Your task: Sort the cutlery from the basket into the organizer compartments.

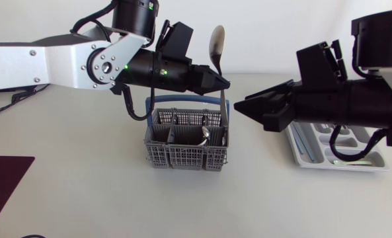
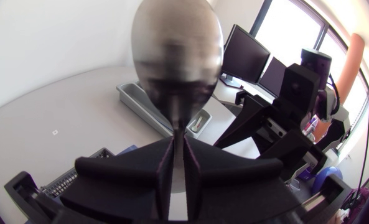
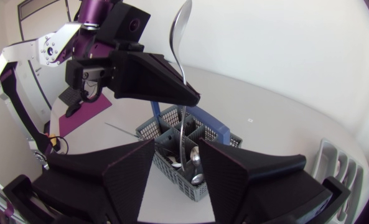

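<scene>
My left gripper (image 1: pixel 223 82) is shut on the handle of a silver spoon (image 1: pixel 217 41), held upright with its bowl on top, above the grey cutlery basket (image 1: pixel 182 157). In the left wrist view the spoon (image 2: pixel 177 56) rises from between the closed fingers (image 2: pixel 162 168). My right gripper (image 1: pixel 238 106) stands open just right of the spoon, pointing at it. In the right wrist view the spoon's (image 3: pixel 181 25) handle lines up with the gap of the right gripper (image 3: pixel 179 155) without touching its fingers. The white organizer (image 1: pixel 301 155) lies under the right arm.
The basket (image 3: pixel 165 118) has a blue handle (image 1: pixel 226 122) and holds more cutlery, among it a spoon (image 1: pixel 205 135). Some pieces lie in the organizer (image 3: pixel 336 165). A dark red mat (image 1: pixel 4 178) covers the table's front left corner.
</scene>
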